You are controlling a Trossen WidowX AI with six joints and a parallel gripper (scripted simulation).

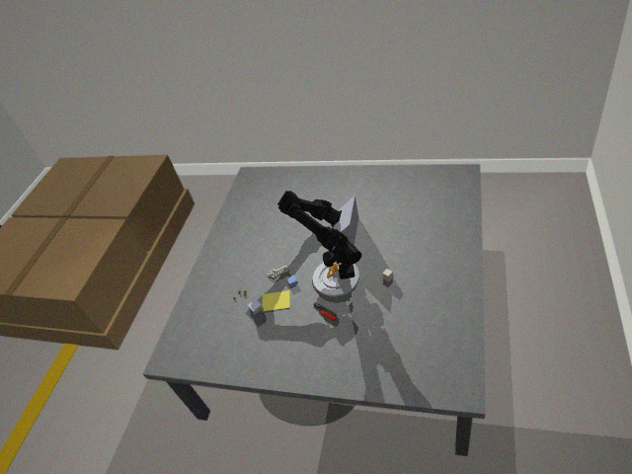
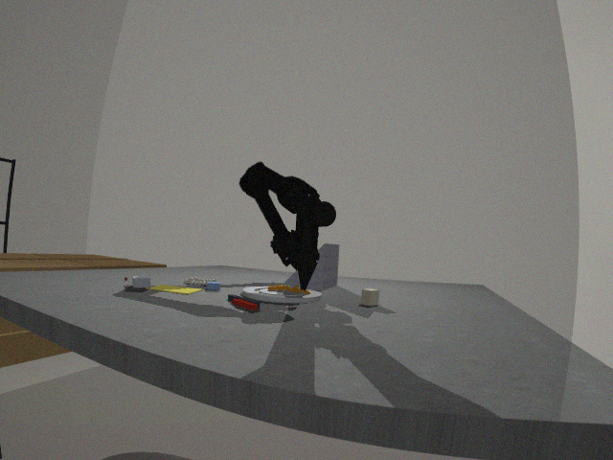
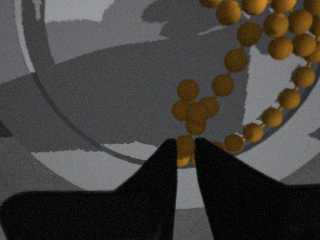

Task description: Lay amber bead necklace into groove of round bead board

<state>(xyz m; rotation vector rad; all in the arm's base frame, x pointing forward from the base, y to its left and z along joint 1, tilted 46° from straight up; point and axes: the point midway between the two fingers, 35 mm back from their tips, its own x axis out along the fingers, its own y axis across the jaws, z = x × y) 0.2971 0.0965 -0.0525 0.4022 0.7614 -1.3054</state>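
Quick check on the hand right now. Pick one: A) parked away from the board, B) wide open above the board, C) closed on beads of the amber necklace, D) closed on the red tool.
C: in the wrist view the hand has its fingers pinched narrowly on beads at the near end of the amber necklace, which lies on the round bead board.
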